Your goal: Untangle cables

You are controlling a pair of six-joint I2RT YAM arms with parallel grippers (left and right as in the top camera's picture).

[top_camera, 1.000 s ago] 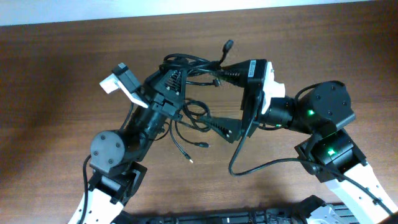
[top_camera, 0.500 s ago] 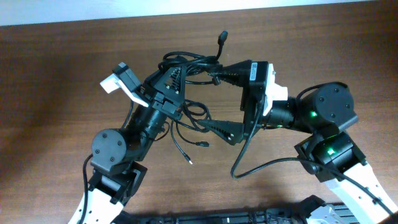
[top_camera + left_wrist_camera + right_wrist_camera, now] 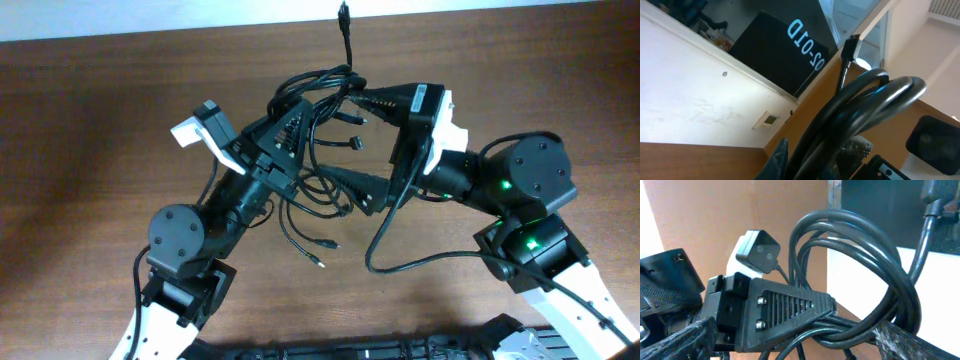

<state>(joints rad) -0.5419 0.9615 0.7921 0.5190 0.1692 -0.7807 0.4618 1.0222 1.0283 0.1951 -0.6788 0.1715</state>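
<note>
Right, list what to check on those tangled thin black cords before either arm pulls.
1. Left gripper shut on the bundle of thin black cables: ok.
2. Right gripper jaws open, gripping nothing: ok.
3. Cable strands pass between the right gripper's fingers: ok.
4. Cables separated: not ok, loops wound together.
5. Dangling plug ends clear of the brown wooden table: cannot tell.

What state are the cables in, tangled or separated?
Tangled: the cables form one bunch of overlapping loops clamped in the left gripper, with several strands wound together in the right wrist view.
</note>
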